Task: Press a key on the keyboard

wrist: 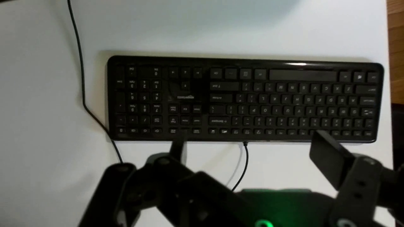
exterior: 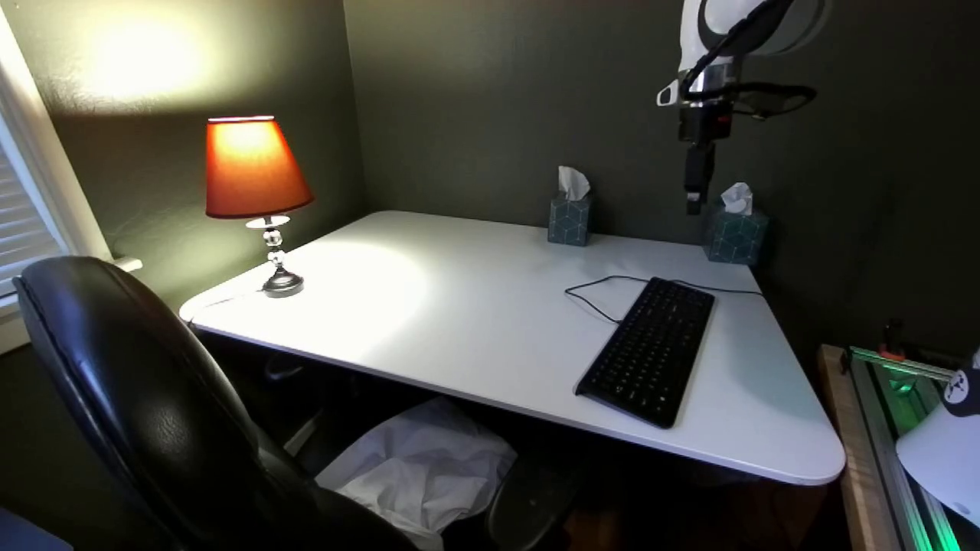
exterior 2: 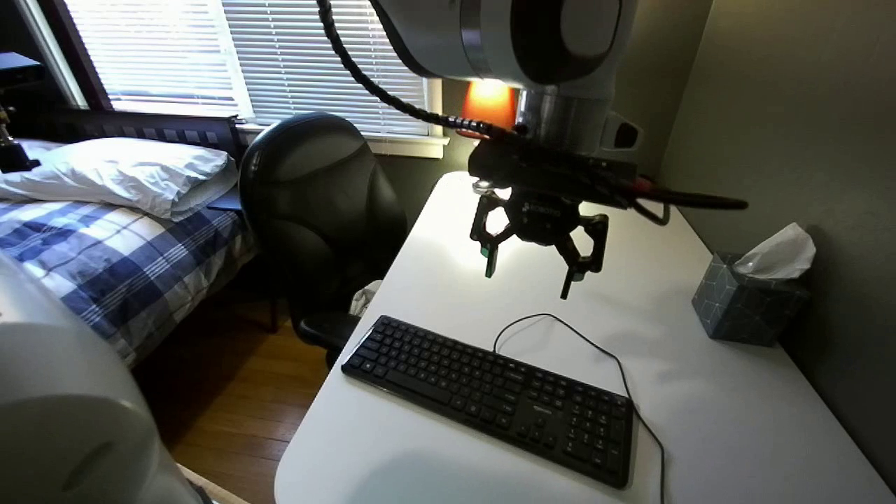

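White arm (exterior 2: pixel 434 35), rounded black joint (exterior 2: pixel 537 42), silver wrist collar (exterior 2: pixel 560 120), ribbed black cable (exterior 2: pixel 392 99), black pincer (exterior 2: pixel 527 286) with pale lettering (exterior 2: pixel 542 209)

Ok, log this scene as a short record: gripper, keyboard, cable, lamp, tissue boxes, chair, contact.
gripper: Robotiq gripper, jaws wide apart, nothing between them
keyboard: black full-size computer keyboard, lying on the white desk
cable: thin dark keyboard cable, from the function-key edge, curving past the number-pad end
lamp: orange-shaded table lamp, lit
tissue boxes: two patterned tissue boxes, on the desk
chair: black office chair, beside the desk
contact: none; gripper hangs above the desk, clear of the keyboard
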You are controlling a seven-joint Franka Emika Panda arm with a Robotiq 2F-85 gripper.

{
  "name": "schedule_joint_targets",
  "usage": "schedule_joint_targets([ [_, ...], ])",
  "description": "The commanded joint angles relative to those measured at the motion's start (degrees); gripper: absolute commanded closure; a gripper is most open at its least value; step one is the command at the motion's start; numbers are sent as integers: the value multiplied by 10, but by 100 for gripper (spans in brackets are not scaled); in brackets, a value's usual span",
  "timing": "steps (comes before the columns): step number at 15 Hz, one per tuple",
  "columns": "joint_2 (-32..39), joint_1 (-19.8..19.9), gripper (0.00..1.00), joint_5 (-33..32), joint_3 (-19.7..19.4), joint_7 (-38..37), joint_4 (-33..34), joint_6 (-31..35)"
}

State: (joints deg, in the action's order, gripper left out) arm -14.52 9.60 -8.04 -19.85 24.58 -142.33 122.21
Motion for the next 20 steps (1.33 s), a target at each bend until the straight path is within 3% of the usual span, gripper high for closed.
schedule_joint_targets([
  [1, 49, 14, 0, -14, 9, 10, -31, 109],
  [5, 113, 28, 0, -21, 9, 1, -56, 210],
  [6, 128, 32, 25, -22, 9, 0, -58, 225],
  [7, 143, 37, 26, -22, 9, -1, -61, 244],
  [15, 215, 65, 89, -22, 13, -5, -55, 275],
  [17, 225, 66, 99, -22, 14, -9, -54, 276],
  [20, 238, 67, 100, -26, 14, -16, -47, 272],
])
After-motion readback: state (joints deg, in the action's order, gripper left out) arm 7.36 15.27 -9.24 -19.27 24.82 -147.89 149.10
